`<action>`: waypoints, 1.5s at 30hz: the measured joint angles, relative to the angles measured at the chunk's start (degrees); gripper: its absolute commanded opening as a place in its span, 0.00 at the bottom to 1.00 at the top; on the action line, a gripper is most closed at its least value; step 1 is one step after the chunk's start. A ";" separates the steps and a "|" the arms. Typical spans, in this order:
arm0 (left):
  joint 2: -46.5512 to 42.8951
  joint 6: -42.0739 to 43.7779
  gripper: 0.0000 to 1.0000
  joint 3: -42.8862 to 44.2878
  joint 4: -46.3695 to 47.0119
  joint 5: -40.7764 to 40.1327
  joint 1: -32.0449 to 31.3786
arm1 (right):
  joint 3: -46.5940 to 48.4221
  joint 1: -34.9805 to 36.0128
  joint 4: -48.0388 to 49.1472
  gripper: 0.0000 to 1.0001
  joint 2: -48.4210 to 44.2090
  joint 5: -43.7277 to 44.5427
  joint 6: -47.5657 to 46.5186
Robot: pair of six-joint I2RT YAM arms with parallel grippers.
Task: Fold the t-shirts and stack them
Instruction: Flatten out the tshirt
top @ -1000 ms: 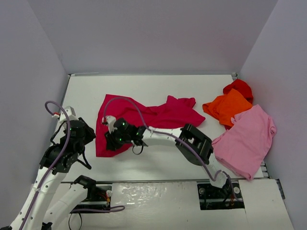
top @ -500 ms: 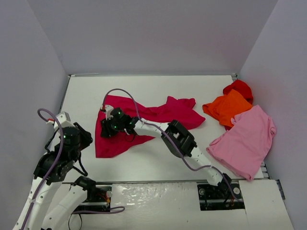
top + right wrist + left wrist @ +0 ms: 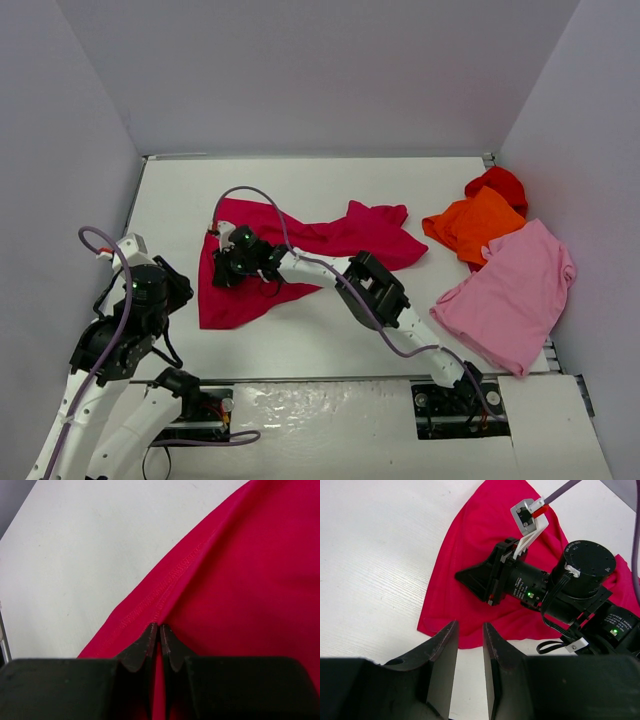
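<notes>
I am pinching my right pincer (image 3: 159,630) shut on the hem of the crimson t-shirt (image 3: 335,240), which is lying from the tabletop's (image 3: 300,185) centre toward 9 o'clock, probably to spread it flat for folding, while my left pincer (image 3: 469,652) is hovering narrowly parted and empty at 8 o'clock.

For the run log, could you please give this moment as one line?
right gripper: shut on hem of large crimson cloth t-shirt | left gripper: open, empty, over white table
</notes>
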 measured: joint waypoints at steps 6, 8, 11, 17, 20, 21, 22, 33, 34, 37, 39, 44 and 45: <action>0.00 0.00 0.24 -0.09 0.09 0.02 0.00 | -0.30 0.33 -0.40 0.00 0.00 0.01 0.32; 0.00 0.00 0.24 -0.36 0.18 0.02 0.00 | 0.35 0.61 -0.42 0.00 0.05 -0.19 0.78; 0.00 -0.01 0.24 -0.85 0.29 0.05 0.00 | 2.30 1.22 -0.65 0.00 0.52 -0.62 1.43; -0.04 -0.02 0.24 -0.96 0.36 0.17 0.00 | 11.41 3.43 -1.09 0.09 2.62 -1.48 2.52; -0.64 0.02 0.24 -0.96 0.34 -0.23 0.00 | 14.96 4.04 -0.56 0.29 3.62 -2.61 3.60; -0.82 0.02 0.24 -0.96 0.33 -0.34 0.00 | 15.23 4.22 0.12 0.36 3.81 -3.31 4.19; -1.00 0.02 0.24 -0.96 0.32 -0.45 0.00 | 15.45 4.41 0.83 0.45 3.99 -4.03 4.79; -1.34 0.08 0.24 -0.96 0.32 -0.66 0.00 | 6.27 4.35 4.87 0.69 3.07 -6.91 6.13; -1.33 0.09 0.24 -0.96 0.32 -0.66 0.00 | 3.90 4.20 4.78 0.67 2.29 -6.09 5.70; -1.30 0.35 0.23 -0.96 0.35 -0.31 0.00 | -2.42 3.60 5.01 0.62 -1.22 -2.50 3.99; -0.80 0.77 0.23 -0.96 0.67 0.80 0.00 | -7.61 2.54 5.58 0.56 -5.09 0.29 2.66; 4.35 1.25 0.10 -0.59 4.19 5.76 0.00 | -21.22 -4.60 3.83 0.22 -16.75 5.21 1.63; 6.97 1.21 0.06 -0.43 5.60 7.27 0.00 | -23.47 -7.08 3.23 0.21 -19.05 6.60 1.49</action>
